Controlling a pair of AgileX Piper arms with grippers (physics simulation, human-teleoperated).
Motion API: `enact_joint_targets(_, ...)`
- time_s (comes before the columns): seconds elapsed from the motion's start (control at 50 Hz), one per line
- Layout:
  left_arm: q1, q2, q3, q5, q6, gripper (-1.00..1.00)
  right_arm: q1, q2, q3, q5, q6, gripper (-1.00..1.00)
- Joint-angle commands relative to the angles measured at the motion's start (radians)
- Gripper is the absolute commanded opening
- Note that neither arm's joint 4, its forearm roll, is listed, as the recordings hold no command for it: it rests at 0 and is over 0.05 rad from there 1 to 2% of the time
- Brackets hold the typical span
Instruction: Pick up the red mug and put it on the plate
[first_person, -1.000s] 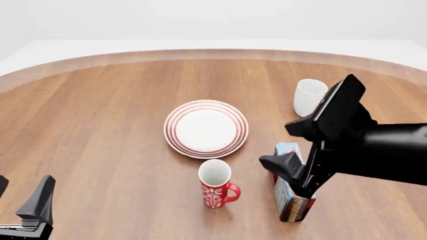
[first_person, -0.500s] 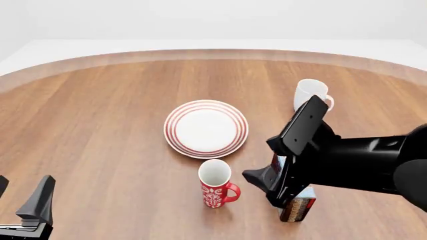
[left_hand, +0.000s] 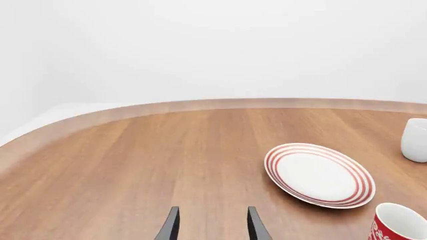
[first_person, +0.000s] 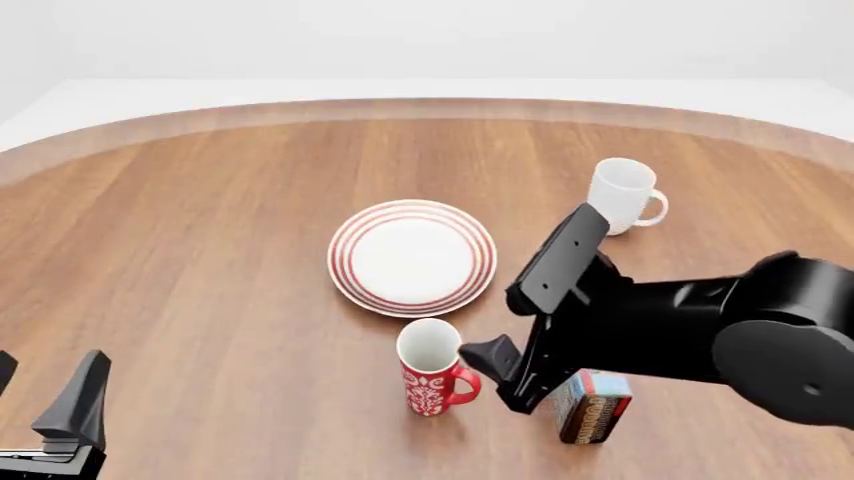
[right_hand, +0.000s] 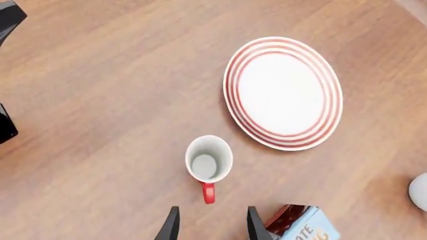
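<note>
- The front camera sits high on the arms' side. It looks forward and down over the round brown wooden table (first_person: 200, 230), from far enough to see most of it.
- The left wrist camera is low, near the table. It looks across the wood to the far edge.
- The right wrist camera looks almost straight down from above.
- All three see the round white plate with red rings (first_person: 412, 256) (left_hand: 319, 175) (right_hand: 283, 92) and the tall red mug with a white pattern (first_person: 431, 368) (left_hand: 397, 223) (right_hand: 209, 163).

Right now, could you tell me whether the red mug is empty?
Empty: the right wrist view looks into the red mug and shows only its bare interior.
</note>
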Motion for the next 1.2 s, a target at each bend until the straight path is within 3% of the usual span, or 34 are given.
enact_joint_targets(0.02, 0.0, 0.0, 0.0, 0.0, 0.0, 1.0, 0.006, 0.036, 0.018, -0.048, 0.01, 1.0)
enact_joint_targets(1.2, 0.0, 0.0, 0.0, 0.0, 0.0, 1.0, 0.02, 0.146, 0.14, -0.228, 0.054, 1.0)
